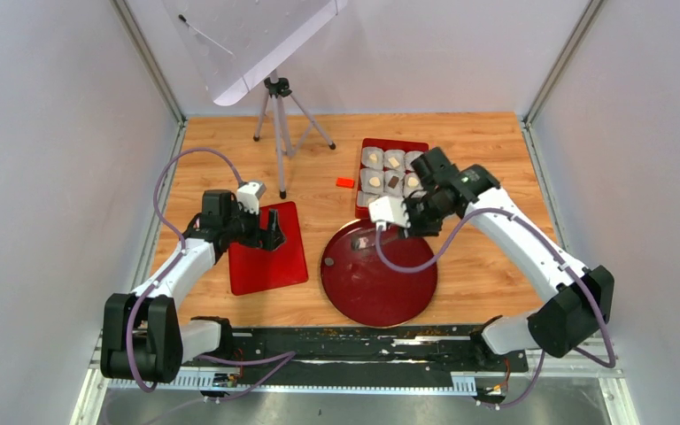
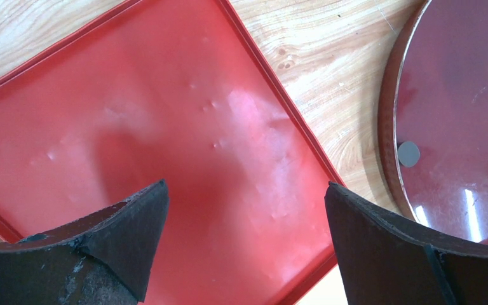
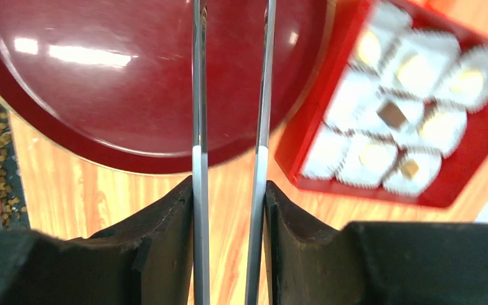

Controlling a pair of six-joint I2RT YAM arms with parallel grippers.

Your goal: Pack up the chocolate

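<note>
The round dark-red plate [image 1: 381, 292] lies on the wooden table [image 1: 487, 150], and the rest is placed from it. Just past its far right rim stands the red box [image 1: 394, 143] with nine white paper cups [image 3: 327, 152] in three rows. The chocolates [image 3: 413, 67] sit in those cups. Most are cream pieces, with a brown square [image 3: 393, 114] in the middle cup and a second brown piece in an outer cup. Two cups on the plate's side look bare, though that view is blurred. Over the plate's far part the tweezers' tips show with a small dark piece [image 1: 363, 241], too small to name.

The right gripper [image 3: 229, 190] hangs over the plate's far rim, between plate and box. It is clenched on metal tweezers [image 3: 197, 95], with one finger pressing each blade. The blades stand apart with nothing between them where they show in the wrist view, and their tips are cut off there.

Left of the plate, near it but with bare wood between, lies a flat red tray [image 2: 165, 95]. The left gripper [image 2: 246, 185] hovers over it, spread wide and grasping nothing.

Beyond the plate, just left of the box, sits a small orange-red block [image 1: 345, 182], and farther back on the left stands a tripod [image 1: 279, 124]
</note>
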